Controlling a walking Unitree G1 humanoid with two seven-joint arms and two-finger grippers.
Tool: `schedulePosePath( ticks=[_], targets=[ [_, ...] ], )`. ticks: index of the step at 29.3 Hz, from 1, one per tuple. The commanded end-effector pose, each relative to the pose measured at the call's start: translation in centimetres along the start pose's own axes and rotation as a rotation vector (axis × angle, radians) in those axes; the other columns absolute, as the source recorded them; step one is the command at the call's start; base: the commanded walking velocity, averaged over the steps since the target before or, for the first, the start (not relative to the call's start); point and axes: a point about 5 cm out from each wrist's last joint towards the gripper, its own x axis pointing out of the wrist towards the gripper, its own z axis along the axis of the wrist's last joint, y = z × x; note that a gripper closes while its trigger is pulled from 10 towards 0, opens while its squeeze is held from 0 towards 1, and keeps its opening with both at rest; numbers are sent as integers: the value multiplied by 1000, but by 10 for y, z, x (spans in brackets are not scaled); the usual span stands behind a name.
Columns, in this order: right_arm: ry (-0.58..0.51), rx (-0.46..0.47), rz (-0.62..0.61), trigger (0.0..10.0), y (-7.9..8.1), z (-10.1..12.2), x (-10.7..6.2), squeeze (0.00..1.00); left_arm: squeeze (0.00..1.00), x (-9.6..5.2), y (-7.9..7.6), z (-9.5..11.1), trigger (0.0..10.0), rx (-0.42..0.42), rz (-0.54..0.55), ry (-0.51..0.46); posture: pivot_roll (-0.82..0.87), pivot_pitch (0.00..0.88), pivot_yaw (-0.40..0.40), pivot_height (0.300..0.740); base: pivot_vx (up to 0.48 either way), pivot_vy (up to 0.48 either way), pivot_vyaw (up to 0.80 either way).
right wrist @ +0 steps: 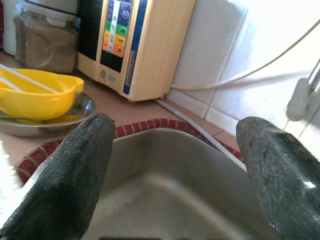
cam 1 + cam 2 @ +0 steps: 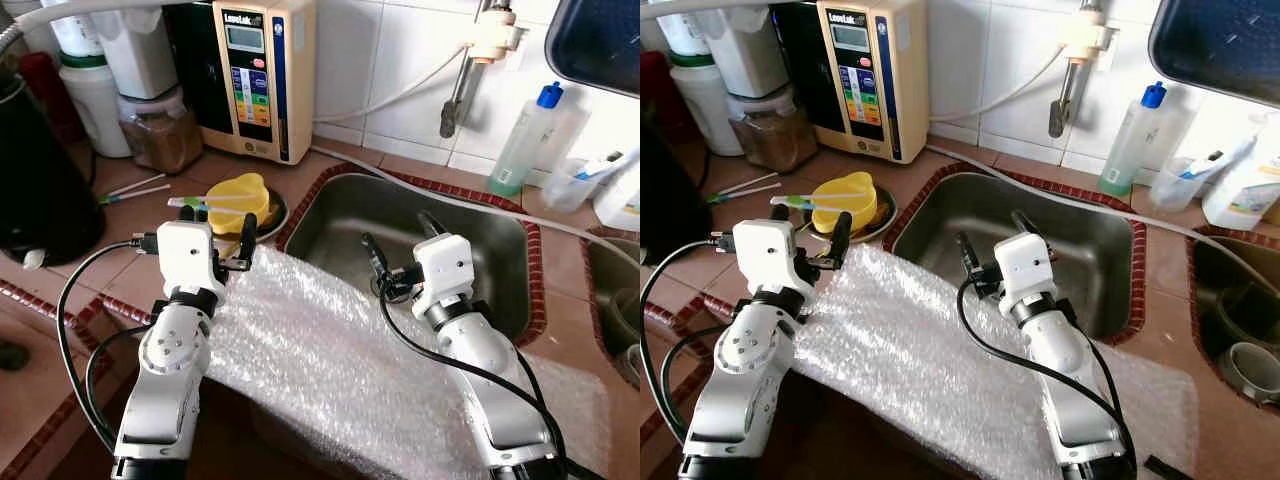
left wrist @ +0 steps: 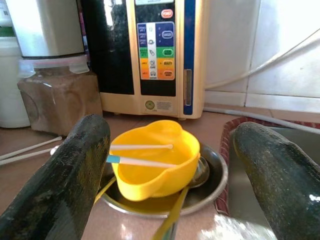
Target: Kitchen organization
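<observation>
By the steel sink point(image 2: 480, 235): one yellow plastic bowl point(image 2: 238, 197), one round metal plate point(image 3: 212, 182), four white straws point(image 2: 135, 187), one cream water machine point(image 2: 262, 70), and one clear bottle with a blue cap point(image 2: 525, 140).

Both eye views look down from the head onto the bench point(image 2: 120, 270) and sink point(image 2: 420, 230), while each wrist view looks low and close toward the wall, sharing the yellow bowl point(image 3: 155, 162).

Left gripper point(image 2: 228, 236) held fingers apart above bubble wrap point(image 2: 330, 350), just short of yellow bowl point(image 2: 240, 198) on metal plate point(image 2: 275, 222), right gripper point(image 2: 402, 245) parted over steel sink point(image 2: 480, 250), water ionizer point(image 2: 262, 75) against tiled wall.
</observation>
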Motion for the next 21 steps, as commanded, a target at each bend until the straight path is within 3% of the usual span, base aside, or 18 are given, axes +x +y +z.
schedulePosePath(
  ticks=[1,12,21],
  targets=[
    [0,-5,9,10000,1,-1,1,0,0,2,0,3,10000,-5,-3,-4,123,0,5,740,304,0,0],
    [9,-11,7,10000,0,-4,-1,0,0,0,-2,4,10000,-32,-3,-25,124,0,7,740,265,0,0],
    [15,-11,6,10000,1,-6,-2,0,0,-1,-4,0,10000,-19,-15,6,124,0,8,740,0,0,0]
  ],
)
